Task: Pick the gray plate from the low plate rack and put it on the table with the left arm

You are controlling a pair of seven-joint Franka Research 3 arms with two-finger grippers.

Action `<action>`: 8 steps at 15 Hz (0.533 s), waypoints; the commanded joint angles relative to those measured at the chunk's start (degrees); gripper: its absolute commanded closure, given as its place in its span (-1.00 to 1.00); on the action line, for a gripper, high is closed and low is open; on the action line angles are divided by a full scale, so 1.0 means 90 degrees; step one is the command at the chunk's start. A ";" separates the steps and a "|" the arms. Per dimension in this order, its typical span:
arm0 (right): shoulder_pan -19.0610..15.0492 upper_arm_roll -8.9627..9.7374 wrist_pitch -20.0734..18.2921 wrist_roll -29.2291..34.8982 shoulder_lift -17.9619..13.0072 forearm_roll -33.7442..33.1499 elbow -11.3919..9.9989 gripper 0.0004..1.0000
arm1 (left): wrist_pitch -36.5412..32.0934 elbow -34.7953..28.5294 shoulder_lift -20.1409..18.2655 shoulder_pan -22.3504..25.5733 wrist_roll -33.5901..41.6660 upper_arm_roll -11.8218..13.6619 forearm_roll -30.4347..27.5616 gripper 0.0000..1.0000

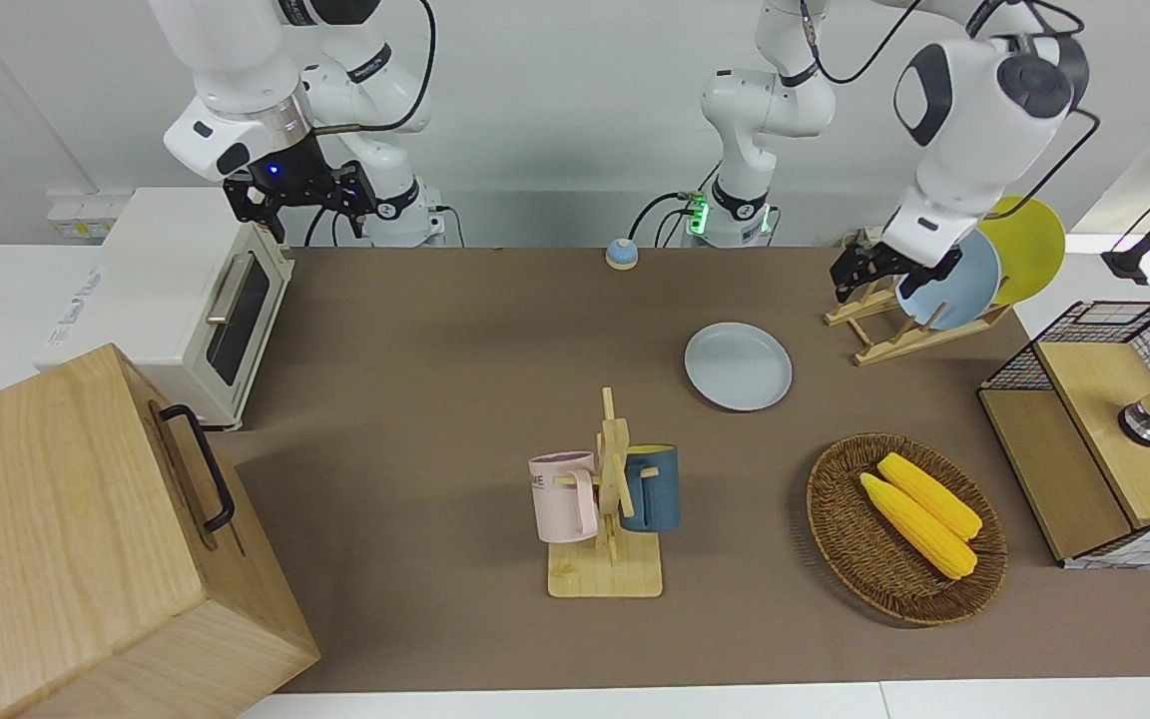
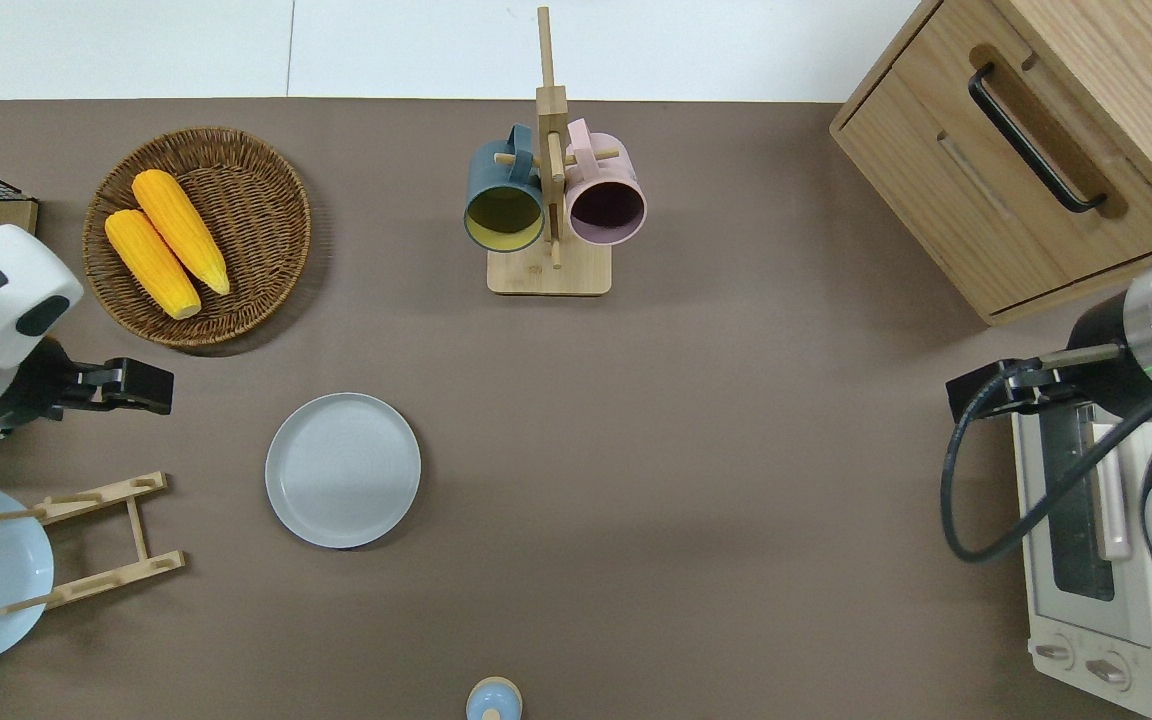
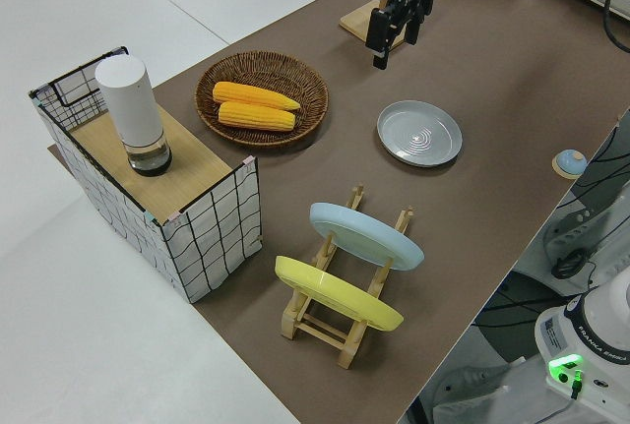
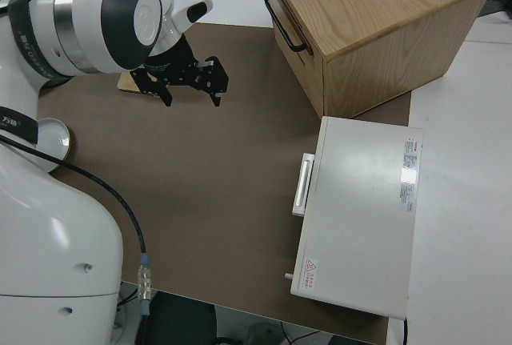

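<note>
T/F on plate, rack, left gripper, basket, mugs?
1. The gray plate lies flat on the table. True.
2. The left gripper holds the gray plate. False: it is empty, up in the air, apart from the plate.
3. The low plate rack holds two plates. True: light blue plate and yellow plate.
4. The wicker basket holds three corn cobs. False: two.
5. The mugs lie on the table. False: both hang on the mug stand.

A pale gray plate [image 2: 343,470] lies mid-frame on the matte brown table [image 2: 736,450], with a light blue plate [image 1: 954,285] and a yellow plate [image 1: 1029,245] on the light wooden rack [image 1: 909,335] at upper right, above yellow corn [image 1: 919,511] in a dark brown woven basket [image 1: 840,539].
</note>
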 commanded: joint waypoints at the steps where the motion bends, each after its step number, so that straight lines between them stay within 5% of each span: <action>1: -0.0147 0.0135 -0.0078 0.0075 -0.0013 -0.0041 0.0046 -0.97 | -0.0158 0.0546 -0.0160 -0.0008 -0.0067 -0.0021 0.0213 -0.99; 4: -0.0147 0.0135 -0.0069 0.0075 -0.0013 -0.0041 0.0046 -0.97 | -0.0119 0.0557 -0.0238 0.0128 -0.0057 -0.0060 0.0154 -0.99; 6: -0.0147 0.0135 -0.0069 0.0075 -0.0013 -0.0031 0.0046 -0.97 | -0.0099 0.0528 -0.0287 0.0537 -0.0067 -0.0487 0.0145 -0.99; 8: -0.0147 0.0135 -0.0069 0.0075 -0.0013 -0.0041 0.0046 -0.97 | -0.0099 0.0528 -0.0297 0.0559 -0.0086 -0.0558 0.0135 -0.99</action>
